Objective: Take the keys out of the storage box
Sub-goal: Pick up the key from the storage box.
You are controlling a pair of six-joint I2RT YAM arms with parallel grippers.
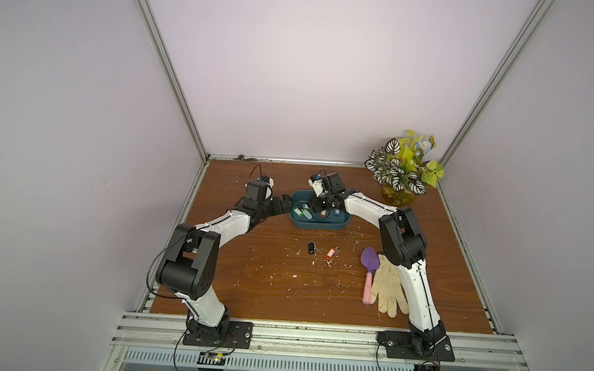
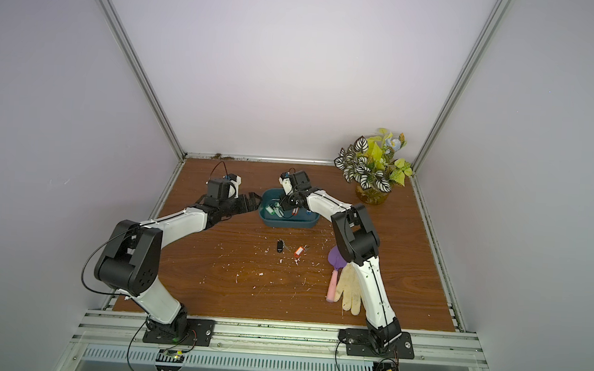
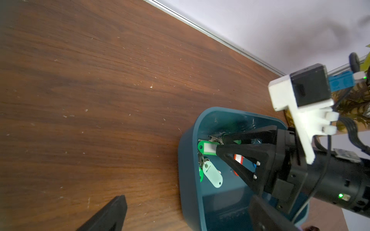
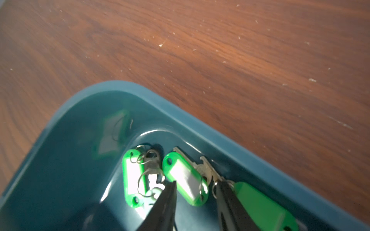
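Now we're down inside the shallow dark teal plastic storage box (image 1: 321,226), which sits toward the far side of the brown wood-grain table (image 1: 247,278). Our right gripper (image 4: 195,183) is low in it, jaws partly spread either side of one bright green plastic-tagged key (image 4: 185,178). One finger sits right at the tag's edge and the other stands just clear, so nothing is pinched.

Counting the keys in the box, we get three bright green tags, one pale green tag (image 3: 212,174), one red tag (image 3: 238,159) and one blue tag (image 1: 337,213). That's six we can make out. Two more lie out on the table near the box's front, one black-tagged key (image 1: 310,248) and one orange-tagged key (image 1: 330,253), side by side but apart.

Our left gripper (image 1: 287,202) hangs at the box's left end, jaws spread wide, holding nothing. Off to the right we see one purple-and-pink trowel (image 1: 370,259), one cream glove (image 1: 388,291) and one potted plant (image 1: 395,167).
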